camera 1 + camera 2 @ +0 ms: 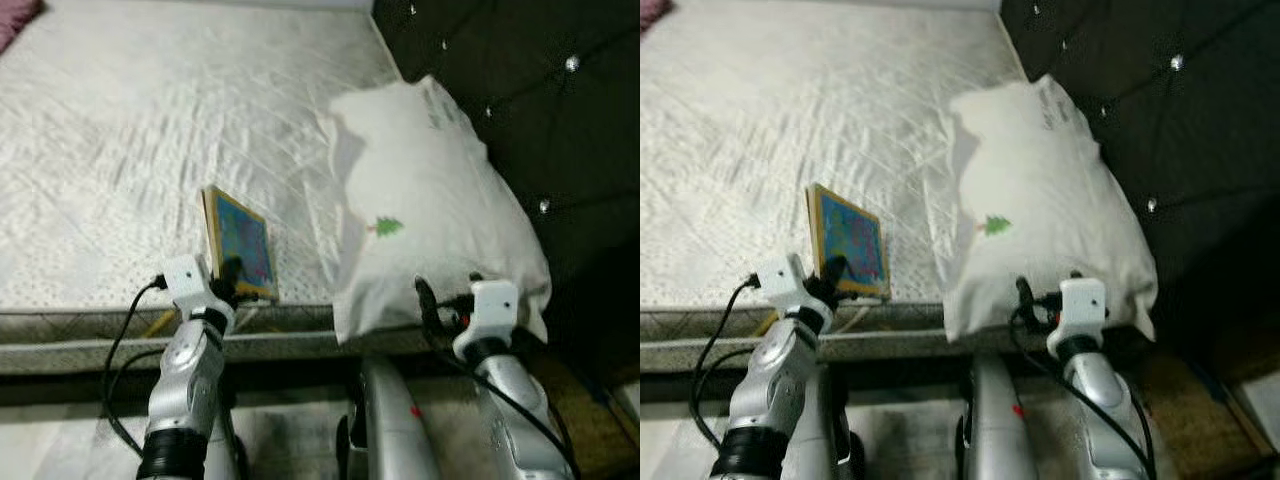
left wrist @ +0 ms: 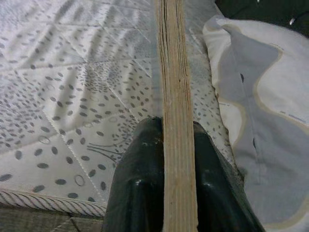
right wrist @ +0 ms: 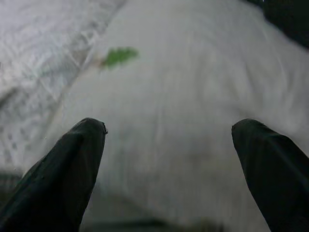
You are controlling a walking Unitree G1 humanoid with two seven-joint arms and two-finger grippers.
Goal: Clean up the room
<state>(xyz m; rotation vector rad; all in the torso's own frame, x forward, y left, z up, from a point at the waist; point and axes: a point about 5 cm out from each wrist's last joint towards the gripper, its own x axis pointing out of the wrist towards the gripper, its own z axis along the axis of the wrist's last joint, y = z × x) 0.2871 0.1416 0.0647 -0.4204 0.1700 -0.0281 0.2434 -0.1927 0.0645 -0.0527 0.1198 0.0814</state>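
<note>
A thin book (image 1: 241, 243) with a blue picture cover and a yellow border stands on edge near the mattress's front edge. My left gripper (image 1: 228, 278) is shut on its lower corner; in the left wrist view both black fingers (image 2: 140, 183) clamp the book's page edge (image 2: 176, 111). A white pillow (image 1: 425, 210) with a small green tree print (image 1: 387, 227) lies at the bed's right side. My right gripper (image 1: 445, 297) is open just before the pillow's near end, its fingers (image 3: 65, 169) spread wide in front of the pillow (image 3: 193, 121).
The white quilted mattress (image 1: 130, 130) stretches away to the far left. A dark tufted headboard (image 1: 530, 90) runs along the right behind the pillow. Something pink (image 1: 15, 20) shows at the far left corner. The mattress's piped front edge (image 1: 80, 325) lies just ahead of my arms.
</note>
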